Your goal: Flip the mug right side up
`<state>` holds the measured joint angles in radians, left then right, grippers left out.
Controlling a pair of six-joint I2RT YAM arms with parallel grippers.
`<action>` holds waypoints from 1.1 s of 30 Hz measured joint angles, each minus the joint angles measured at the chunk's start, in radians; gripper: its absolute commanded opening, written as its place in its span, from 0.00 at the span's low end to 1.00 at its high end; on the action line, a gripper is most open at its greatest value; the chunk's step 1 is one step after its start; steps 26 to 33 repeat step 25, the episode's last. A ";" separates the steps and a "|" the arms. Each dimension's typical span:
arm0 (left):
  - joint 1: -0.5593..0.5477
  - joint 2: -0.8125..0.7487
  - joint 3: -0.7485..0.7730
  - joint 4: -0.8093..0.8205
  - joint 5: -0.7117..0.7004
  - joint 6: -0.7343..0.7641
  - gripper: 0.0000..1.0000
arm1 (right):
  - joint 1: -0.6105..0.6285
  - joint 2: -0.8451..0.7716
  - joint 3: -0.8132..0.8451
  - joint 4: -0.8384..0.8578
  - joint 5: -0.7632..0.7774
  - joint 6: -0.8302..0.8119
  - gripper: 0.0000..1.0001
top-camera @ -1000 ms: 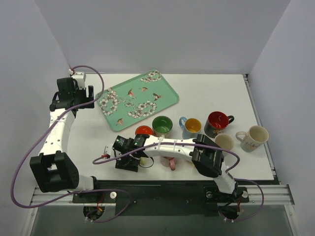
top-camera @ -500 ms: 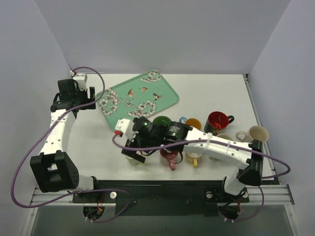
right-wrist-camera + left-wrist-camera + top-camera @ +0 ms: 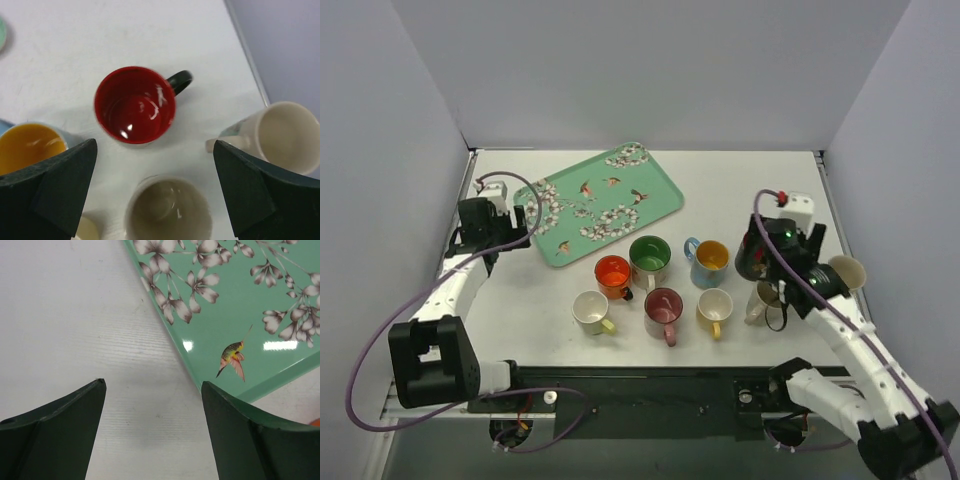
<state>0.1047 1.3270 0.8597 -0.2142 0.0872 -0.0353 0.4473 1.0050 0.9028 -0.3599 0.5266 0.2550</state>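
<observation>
Swinging away in the top view, the right arm (image 3: pixel 855 345) is now hanging over the mugs at the table's (image 3: pixel 740 190) far right, leaving the cream mug (image 3: pixel 590 311) standing mouth-up at the front left of the group; that mug is looking finished. In the left wrist view, the left fingers (image 3: pixel 55 435) are gaping wide and empty over the tray's (image 3: pixel 235 315) edge. In the right wrist view, the right fingers (image 3: pixel 50 190) are spreading wide, holding nothing, above the red mug (image 3: pixel 135 105).

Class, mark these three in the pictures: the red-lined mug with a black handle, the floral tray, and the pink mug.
red-lined mug (image 3: pixel 135 105), right wrist view, inner bottom.
floral tray (image 3: pixel 235 307), left wrist view, bare green surface.
pink mug (image 3: pixel 663 303), top view, inside.
</observation>
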 measured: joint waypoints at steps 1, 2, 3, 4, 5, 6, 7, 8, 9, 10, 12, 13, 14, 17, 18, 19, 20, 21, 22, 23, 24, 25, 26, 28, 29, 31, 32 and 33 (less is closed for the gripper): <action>0.000 -0.009 -0.017 0.025 -0.013 -0.011 0.88 | -0.027 -0.056 -0.035 0.017 0.005 0.004 0.95; 0.001 -0.020 -0.038 0.062 -0.027 -0.024 0.88 | -0.056 -0.121 -0.076 0.041 0.013 0.006 0.95; 0.001 -0.030 -0.058 0.095 -0.040 -0.037 0.88 | -0.087 -0.190 -0.127 0.081 0.017 0.006 0.95; 0.001 -0.042 -0.082 0.128 -0.056 -0.055 0.88 | -0.103 -0.233 -0.162 0.111 0.022 0.006 0.95; 0.001 -0.051 -0.105 0.158 -0.066 -0.069 0.88 | -0.119 -0.281 -0.207 0.147 0.028 0.005 0.95; 0.001 -0.066 -0.138 0.196 -0.080 -0.087 0.88 | -0.127 -0.319 -0.259 0.188 0.034 0.003 0.95; 0.001 -0.083 -0.174 0.230 -0.091 -0.100 0.88 | -0.132 -0.342 -0.303 0.216 0.036 0.002 0.96; 0.001 -0.103 -0.214 0.265 -0.104 -0.112 0.89 | -0.132 -0.355 -0.347 0.241 0.041 -0.001 0.96; 0.001 -0.123 -0.257 0.305 -0.115 -0.118 0.89 | -0.133 -0.362 -0.381 0.260 0.044 -0.005 0.96; 0.001 -0.145 -0.300 0.344 -0.124 -0.121 0.90 | -0.133 -0.374 -0.423 0.281 0.049 -0.011 0.96; 0.001 -0.188 -0.381 0.423 -0.136 -0.122 0.91 | -0.133 -0.390 -0.488 0.304 0.058 -0.019 0.96; 0.001 -0.208 -0.418 0.458 -0.139 -0.122 0.92 | -0.133 -0.405 -0.514 0.322 0.060 -0.018 0.96; 0.001 -0.220 -0.442 0.481 -0.141 -0.122 0.92 | -0.133 -0.430 -0.529 0.339 0.060 -0.022 0.96; -0.001 -0.236 -0.490 0.541 -0.141 -0.122 0.92 | -0.133 -0.491 -0.552 0.385 0.062 -0.028 0.97; -0.003 -0.238 -0.496 0.552 -0.142 -0.122 0.92 | -0.133 -0.513 -0.558 0.397 0.066 -0.029 0.97; -0.005 -0.241 -0.500 0.562 -0.143 -0.122 0.93 | -0.133 -0.527 -0.561 0.409 0.071 -0.029 0.97; -0.008 -0.245 -0.501 0.567 -0.143 -0.122 0.93 | -0.133 -0.536 -0.563 0.417 0.072 -0.030 0.97; -0.011 -0.249 -0.502 0.574 -0.143 -0.122 0.93 | -0.133 -0.539 -0.565 0.423 0.073 -0.031 0.97; -0.012 -0.255 -0.502 0.578 -0.143 -0.123 0.93 | -0.133 -0.541 -0.567 0.426 0.074 -0.032 0.97; -0.013 -0.259 -0.502 0.583 -0.143 -0.123 0.93 | -0.134 -0.541 -0.568 0.426 0.074 -0.032 0.97; -0.014 -0.261 -0.502 0.587 -0.144 -0.123 0.93 | -0.134 -0.541 -0.568 0.426 0.073 -0.032 0.97; -0.014 -0.261 -0.502 0.591 -0.147 -0.122 0.93 | -0.134 -0.540 -0.568 0.427 0.073 -0.033 0.97; -0.014 -0.261 -0.502 0.591 -0.147 -0.122 0.93 | -0.134 -0.540 -0.568 0.427 0.073 -0.033 0.97; -0.014 -0.261 -0.502 0.591 -0.147 -0.122 0.93 | -0.134 -0.540 -0.568 0.427 0.073 -0.033 0.97; -0.014 -0.261 -0.502 0.591 -0.147 -0.122 0.93 | -0.134 -0.540 -0.568 0.427 0.073 -0.033 0.97; -0.014 -0.261 -0.502 0.591 -0.147 -0.122 0.93 | -0.134 -0.540 -0.568 0.427 0.073 -0.033 0.97; -0.014 -0.261 -0.502 0.591 -0.147 -0.122 0.93 | -0.134 -0.540 -0.568 0.427 0.073 -0.033 0.97; -0.014 -0.261 -0.502 0.591 -0.147 -0.122 0.93 | -0.134 -0.540 -0.568 0.427 0.073 -0.033 0.97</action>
